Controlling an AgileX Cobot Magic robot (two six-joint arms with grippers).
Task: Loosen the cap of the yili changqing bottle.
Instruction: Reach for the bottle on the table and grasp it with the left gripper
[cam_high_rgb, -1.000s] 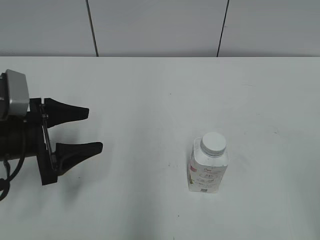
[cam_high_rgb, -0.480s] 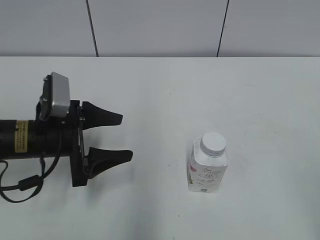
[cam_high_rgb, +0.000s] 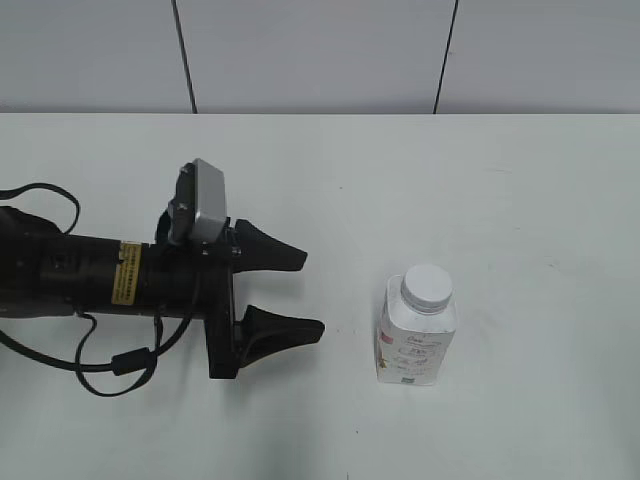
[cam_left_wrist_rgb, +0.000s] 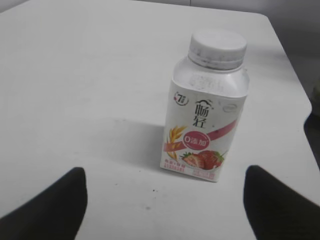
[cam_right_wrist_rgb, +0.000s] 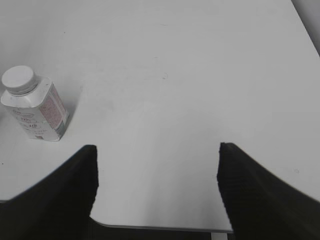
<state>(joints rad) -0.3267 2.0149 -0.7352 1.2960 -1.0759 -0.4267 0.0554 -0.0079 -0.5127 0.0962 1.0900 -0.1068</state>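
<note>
Outwardly, the exterior view shows a white tabletop with the yili changqing bottle standing upright right of centre, its white cap screwed on. The left gripper reaches in from the left edge on a black arm bearing a yellow label whose print is too small to read. Its two black fingers are spread wide and hold nothing, their tips pointing toward the bottle and stopping short of it. A grey camera block sits on top of the wrist, and a black cable loops beneath the arm. The right gripper does not appear in this view.

From the left wrist, the bottle stands ahead between the two dark fingertips, apart from both. Its label carries large Chinese characters, a pink band with a round "0" badge, a small red mark at the upper left, and pictures of strawberries and grain. The ribbed cap tops the wide neck.

From the right wrist, the right gripper also stands wide open and empty over the tabletop. The bottle sits well off at the far left, showing a side panel of fine print that cannot be read, with the cap on top.
</note>
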